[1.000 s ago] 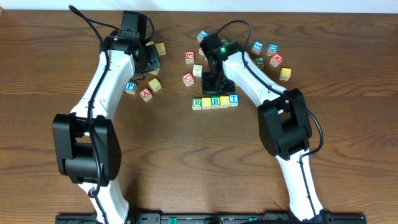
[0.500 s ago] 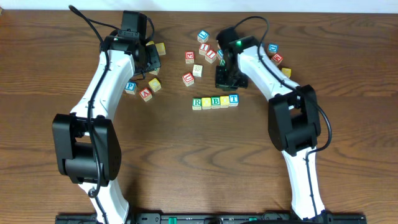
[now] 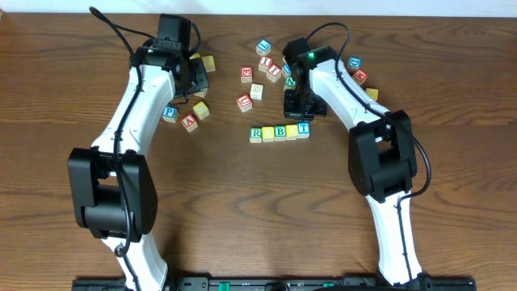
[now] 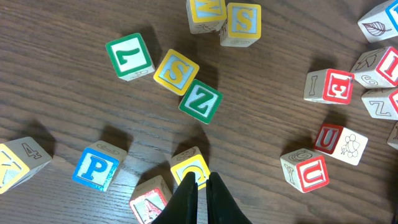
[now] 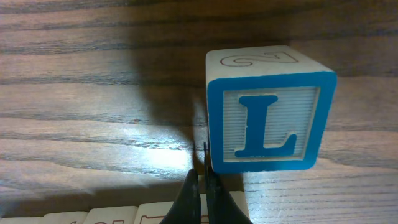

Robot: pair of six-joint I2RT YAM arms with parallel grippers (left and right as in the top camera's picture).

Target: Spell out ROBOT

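Note:
A row of letter blocks lies mid-table; I read a green R, a green B and a blue T, with yellow blocks between them. My right gripper hovers just behind the row, shut and empty. In the right wrist view its fingers sit beside a blue L block, with the row's tops at the bottom edge. My left gripper is shut and empty. In the left wrist view its tips are over a yellow round-letter block.
Loose blocks lie round the left gripper: blue P, red A, green Z, yellow S, two red U blocks. More blocks are scattered behind the row and at the right.
My right gripper has moved to the right and a little toward the row. The left arm and the row have not moved.

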